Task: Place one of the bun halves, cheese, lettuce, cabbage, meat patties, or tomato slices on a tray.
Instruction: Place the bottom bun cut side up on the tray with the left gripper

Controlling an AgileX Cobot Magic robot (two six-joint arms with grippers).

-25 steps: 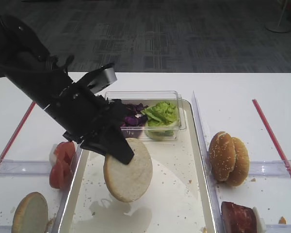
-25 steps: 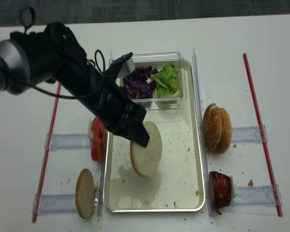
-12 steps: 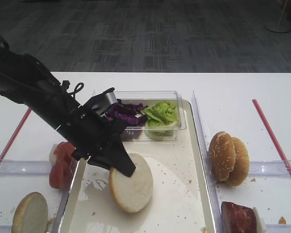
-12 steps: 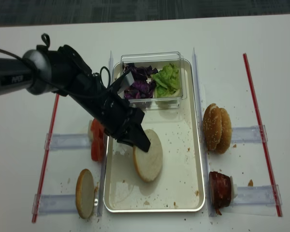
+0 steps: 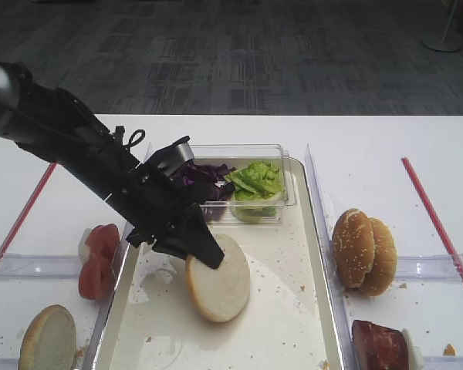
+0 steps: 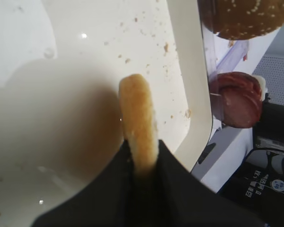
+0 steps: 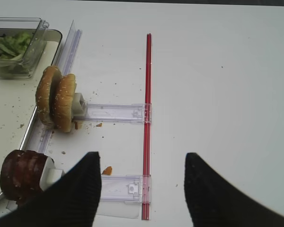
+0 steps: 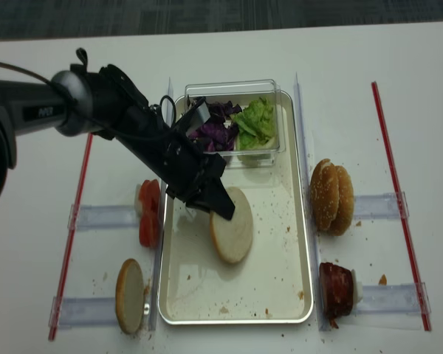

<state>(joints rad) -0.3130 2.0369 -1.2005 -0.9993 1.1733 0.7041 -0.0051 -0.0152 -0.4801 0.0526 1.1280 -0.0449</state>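
white table (image 5: 386, 146) (bun half (image 5: 218, 279) pinched)

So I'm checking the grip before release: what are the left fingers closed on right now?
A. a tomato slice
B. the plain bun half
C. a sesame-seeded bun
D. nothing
B: the left fingers pinch the edge of the plain bun half, which is over the tray.
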